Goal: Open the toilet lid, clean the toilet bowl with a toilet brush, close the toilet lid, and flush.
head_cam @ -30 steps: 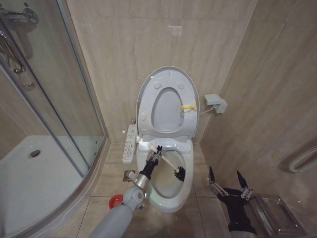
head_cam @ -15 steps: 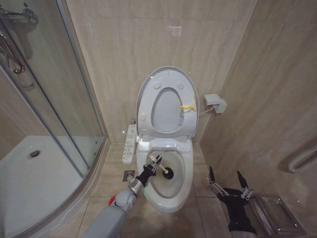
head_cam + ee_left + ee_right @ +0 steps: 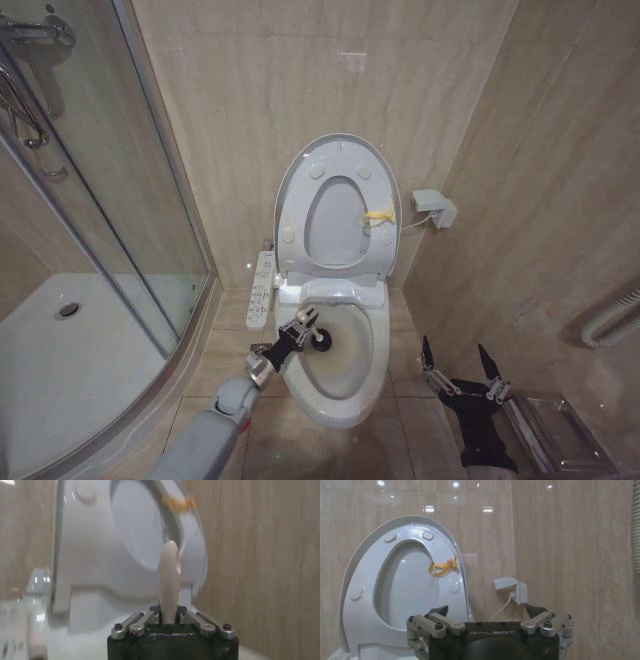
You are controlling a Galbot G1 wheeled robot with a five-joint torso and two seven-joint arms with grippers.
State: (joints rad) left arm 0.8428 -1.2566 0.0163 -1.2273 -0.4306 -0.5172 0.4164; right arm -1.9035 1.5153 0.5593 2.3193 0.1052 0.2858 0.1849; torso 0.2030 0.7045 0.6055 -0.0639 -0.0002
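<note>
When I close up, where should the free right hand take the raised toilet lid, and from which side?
Probably at the top rim of the toilet lid, coming from the front. It stands upright against the wall with the seat ring folded against it, so the top edge likely gives the most leverage. The right hand waits open, low beside the toilet bowl; the left hand holds the toilet brush.

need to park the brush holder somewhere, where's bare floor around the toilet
Bare tile lies between the toilet bowl and the shower tray, though the left gripper, shut on the toilet brush, reaches across it. Right of the bowl it is crowded: the open right gripper hangs above a metal rack near the wall.
</note>
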